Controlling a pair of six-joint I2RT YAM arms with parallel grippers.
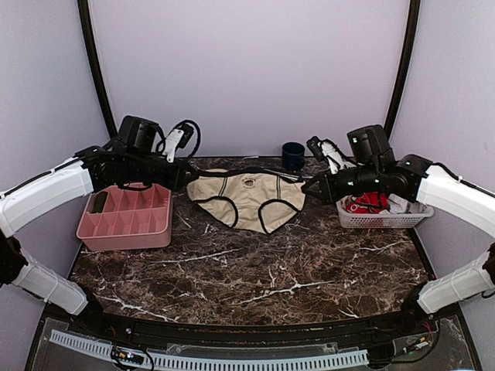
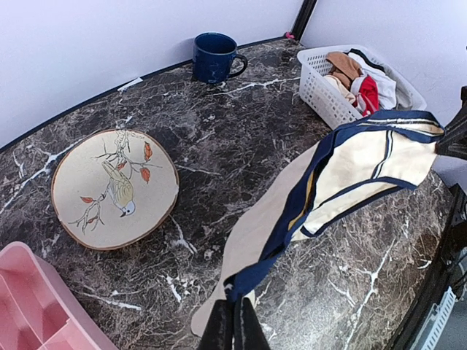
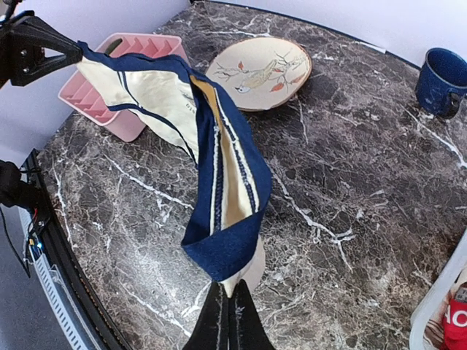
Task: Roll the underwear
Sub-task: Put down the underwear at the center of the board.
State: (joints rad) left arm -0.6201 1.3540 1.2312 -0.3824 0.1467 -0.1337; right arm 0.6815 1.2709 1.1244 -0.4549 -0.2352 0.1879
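Nothing reads with certainty. On the red fabric [image 3: 456, 317] lying in the white plastic slatted basket [image 3: 430, 310], large white letters [image 3: 458, 313] show, cut by the frame edge, perhaps "AC". The cream fabric briefs with dark trim [image 1: 249, 199], left of the basket, bear a small round dark emblem [image 1: 249, 183], too small to read.

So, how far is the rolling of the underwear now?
Done: the cream fabric briefs with dark trim hang above the marble table. In hand: the left gripper and right gripper each pinch one side. Left: the rolling itself; no fold shows yet.
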